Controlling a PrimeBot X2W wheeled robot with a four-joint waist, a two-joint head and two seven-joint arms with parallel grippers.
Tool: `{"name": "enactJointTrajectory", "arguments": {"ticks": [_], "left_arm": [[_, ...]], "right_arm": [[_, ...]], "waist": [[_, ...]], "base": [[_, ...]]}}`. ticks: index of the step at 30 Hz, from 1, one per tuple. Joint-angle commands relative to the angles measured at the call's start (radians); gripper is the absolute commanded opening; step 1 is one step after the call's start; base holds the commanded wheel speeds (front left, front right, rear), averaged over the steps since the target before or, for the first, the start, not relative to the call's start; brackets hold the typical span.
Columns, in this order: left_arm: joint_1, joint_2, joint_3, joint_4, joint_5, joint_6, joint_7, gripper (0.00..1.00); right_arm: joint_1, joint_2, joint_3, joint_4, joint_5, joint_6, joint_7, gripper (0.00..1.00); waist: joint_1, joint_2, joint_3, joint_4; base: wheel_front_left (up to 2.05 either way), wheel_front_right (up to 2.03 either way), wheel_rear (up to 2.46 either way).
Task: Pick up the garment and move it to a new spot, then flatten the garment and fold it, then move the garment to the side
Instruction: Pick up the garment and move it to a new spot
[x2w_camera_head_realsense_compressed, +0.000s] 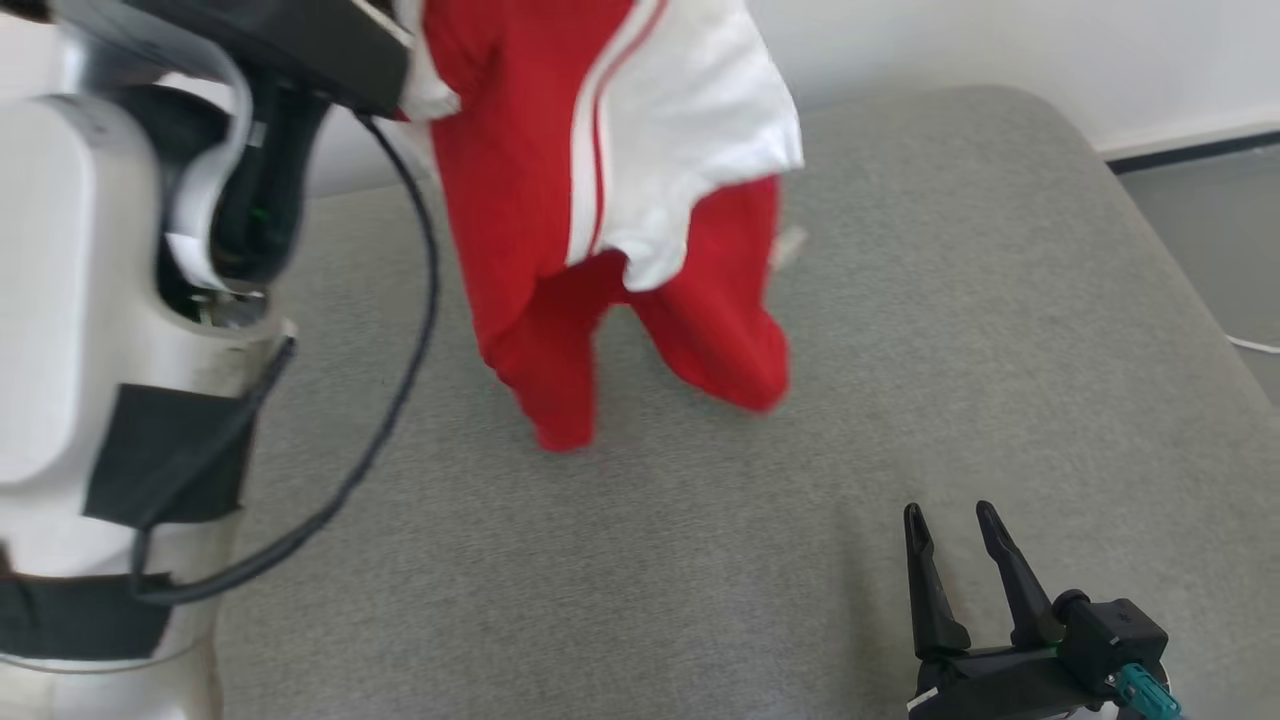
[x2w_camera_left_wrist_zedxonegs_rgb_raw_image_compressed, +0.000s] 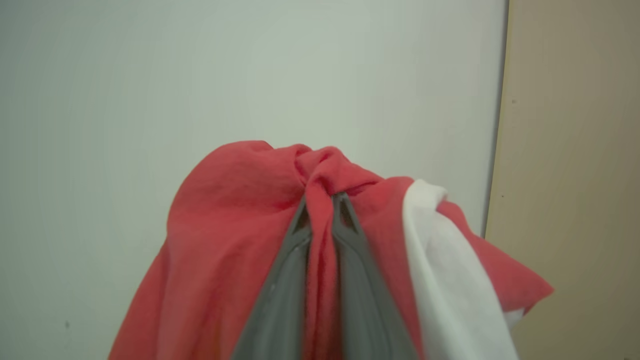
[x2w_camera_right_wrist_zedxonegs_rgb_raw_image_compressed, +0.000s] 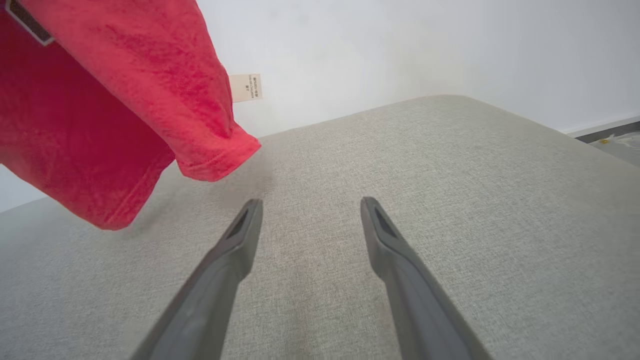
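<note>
Left gripper (x2w_camera_left_wrist_zedxonegs_rgb_raw_image_compressed: 322, 199) pinches the red-and-white garment (x2w_camera_head_realsense_compressed: 520, 200) aloft above the grey surface (x2w_camera_head_realsense_compressed: 950, 300), right gripper (x2w_camera_right_wrist_zedxonegs_rgb_raw_image_compressed: 310, 202) wide and empty: pickup looks done; setting down, flattening, folding remain.

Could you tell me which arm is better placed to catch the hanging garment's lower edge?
Probably right: the right claw is open and empty near the garment, while the left claw grips its top.

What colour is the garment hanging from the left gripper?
The garment is red with a white panel and thin stripes; clearest in the head view.
</note>
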Motion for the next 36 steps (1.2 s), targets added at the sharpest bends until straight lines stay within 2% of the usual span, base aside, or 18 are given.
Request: {"name": "enactJointTrajectory", "arguments": {"ticks": [1,7,13,21,28,30,31,36], "left_arm": [[0.010,-0.009,-0.009,0.001,-0.006,0.002,-0.002,0.00],[0.113,-0.041,-0.052,0.034,-0.013,-0.001,-0.023,0.00],[0.294,-0.066,-0.083,0.099,-0.025,0.000,-0.081,0.00],[0.484,-0.067,-0.142,0.339,0.013,-0.024,-0.190,0.00],[0.486,-0.083,-0.213,0.517,0.072,-0.045,-0.289,0.00],[0.468,-0.088,-0.223,0.539,0.083,-0.052,-0.324,0.48],[0.461,-0.093,-0.222,0.544,0.081,-0.053,-0.346,1.00],[0.450,-0.099,-0.205,0.530,0.078,-0.061,-0.417,1.00]], "right_arm": [[0.005,0.001,0.001,0.001,0.004,-0.002,-0.001,1.00],[0.000,0.001,-0.004,-0.001,0.007,-0.002,-0.001,1.00],[-0.005,0.001,-0.002,-0.003,-0.003,-0.002,-0.001,1.00],[-0.017,0.001,0.008,-0.001,-0.013,-0.002,-0.001,1.00],[-0.015,0.001,0.001,0.003,-0.021,-0.002,-0.001,1.00],[-0.010,0.002,0.001,0.004,-0.026,-0.002,-0.001,1.00],[-0.006,0.001,-0.001,0.005,-0.027,-0.002,0.000,1.00],[0.020,0.001,-0.008,0.008,-0.029,-0.002,0.000,1.00]], "waist": [[0.0001,0.0000,0.014,-0.033],[0.0001,0.0000,0.029,-0.047],[0.0001,0.0000,0.040,-0.049],[0.0001,0.0000,0.057,-0.056],[0.0001,0.0000,0.051,-0.047],[0.0001,0.0000,0.042,-0.039],[0.0001,0.0000,0.036,-0.034],[0.0001,0.0000,-0.003,-0.003]], "base": [[0.00,0.00,0.00],[0.00,0.00,0.00],[0.00,0.00,0.00],[0.00,0.00,0.00],[0.00,0.00,0.00],[0.00,0.00,0.00],[0.00,0.00,0.00],[0.00,0.00,0.00]]}}
